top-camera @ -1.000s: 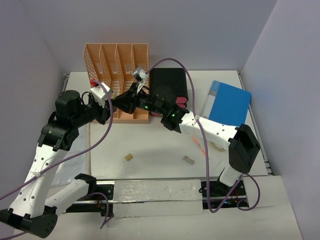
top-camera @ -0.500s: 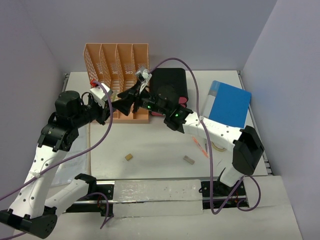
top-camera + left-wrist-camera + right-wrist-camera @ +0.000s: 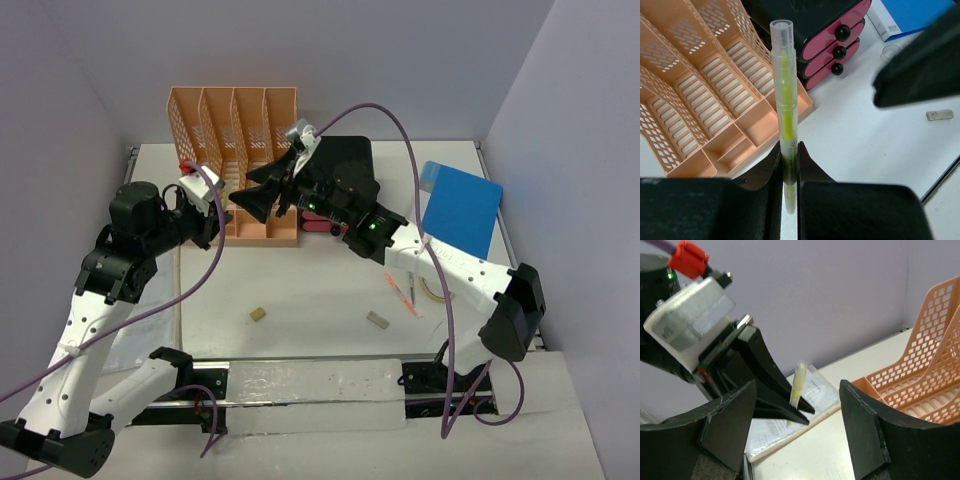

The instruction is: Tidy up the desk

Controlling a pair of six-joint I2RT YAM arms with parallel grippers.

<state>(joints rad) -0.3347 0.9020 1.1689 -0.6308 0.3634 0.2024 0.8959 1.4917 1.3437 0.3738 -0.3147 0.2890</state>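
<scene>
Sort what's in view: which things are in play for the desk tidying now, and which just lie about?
In play: highlighter, pinched by left gripper; open right gripper facing it; desk.
Lying about: file rack, drawer box, blue binder, orange pen, two small blocks.

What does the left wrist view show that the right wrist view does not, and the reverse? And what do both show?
Only the left wrist view: the black box with pink drawers, a corner of the blue folder, and a small block on the desk. Only the right wrist view: how wide the right gripper stands open, a red plug at the top left, and a sheet of paper. Both: the yellow pen shut in the left gripper, and the orange rack.
</scene>
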